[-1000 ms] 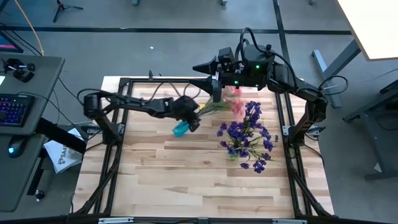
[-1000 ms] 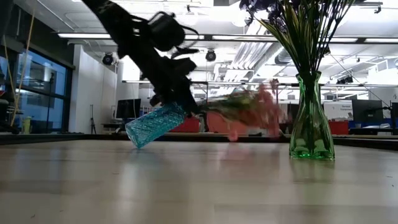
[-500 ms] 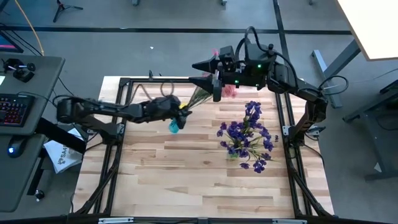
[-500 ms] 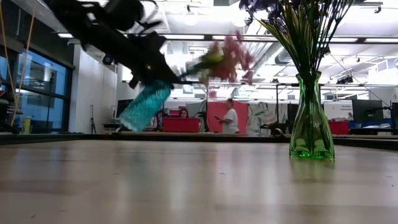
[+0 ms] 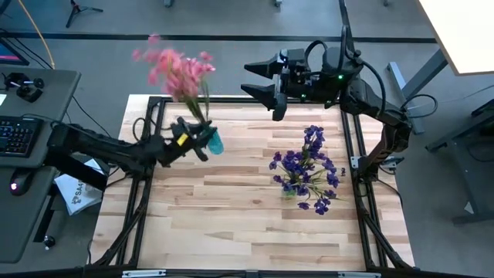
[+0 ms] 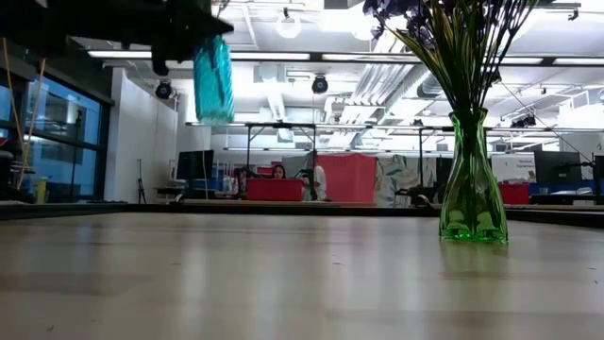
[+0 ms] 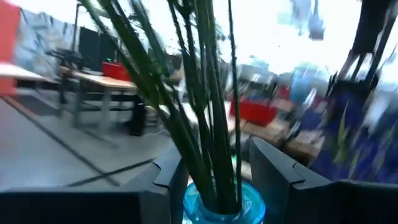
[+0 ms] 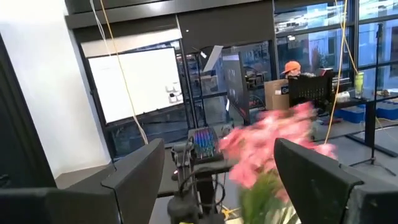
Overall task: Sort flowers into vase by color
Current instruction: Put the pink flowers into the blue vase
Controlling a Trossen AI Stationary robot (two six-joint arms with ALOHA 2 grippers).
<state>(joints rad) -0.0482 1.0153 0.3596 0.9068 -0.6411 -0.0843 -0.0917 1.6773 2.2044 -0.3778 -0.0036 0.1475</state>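
My left gripper [image 5: 202, 140] is shut on a blue glass vase [image 5: 214, 144] that holds a bunch of pink flowers [image 5: 174, 68] on green stems [image 7: 193, 112]. In the low view the blue vase [image 6: 213, 79] hangs high above the table. A green glass vase [image 6: 472, 184] stands on its base at the right, holding purple flowers [image 5: 307, 170]. My right gripper [image 5: 261, 81] is open and empty, high over the table's far edge. Its wrist view shows the pink flowers [image 8: 273, 144] beyond its fingers. My left gripper pinches the blue vase between its two fingers, just below the rim [image 7: 224, 208]. One finger [image 7: 169, 174] stands on each side of the neck. The arm comes about level from the table's left. The vase is lifted clear and about upright, the stems standing up out of it.
A black frame [image 5: 154, 104] runs around the wooden table top. A desk with a keyboard [image 5: 19, 131] stands off the table's left. The near half of the table [image 5: 247, 224] is bare wood. People show far off in the room behind.
My left gripper has lifted the blue vase off the table and carried it toward the left edge. The vase has turned from lying tilted to upright, and the pink flowers have swung up. My right gripper has risen a little.
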